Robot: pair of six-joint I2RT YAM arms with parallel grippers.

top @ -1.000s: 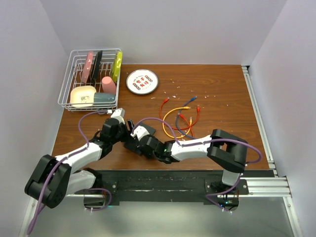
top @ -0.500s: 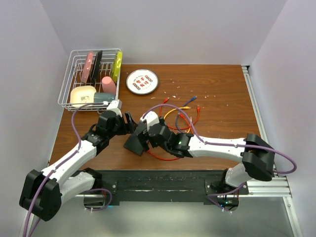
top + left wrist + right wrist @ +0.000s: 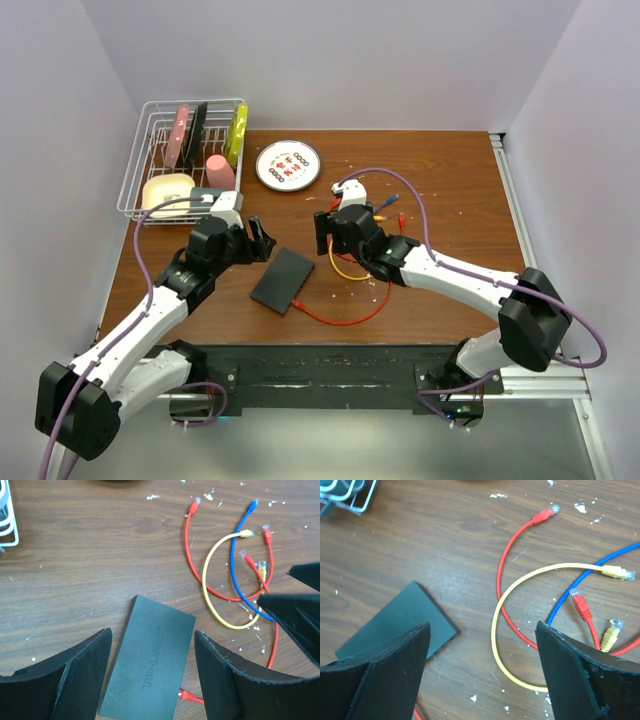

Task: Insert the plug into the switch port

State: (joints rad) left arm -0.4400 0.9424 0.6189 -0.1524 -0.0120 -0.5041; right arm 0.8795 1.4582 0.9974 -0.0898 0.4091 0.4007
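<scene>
Left tool [image 3: 259,240] and right tool [image 3: 326,234] have backed off the TP-LINK switch [image 3: 150,665].

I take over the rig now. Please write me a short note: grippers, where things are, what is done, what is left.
Left gripper: open, empty, above the switch.
Right gripper: open, empty, above the loose cables.
The switch lies flat on the table; a red plug sits at its port edge, apparently inserted.
Left: check that it is fully seated, then retract.
</scene>
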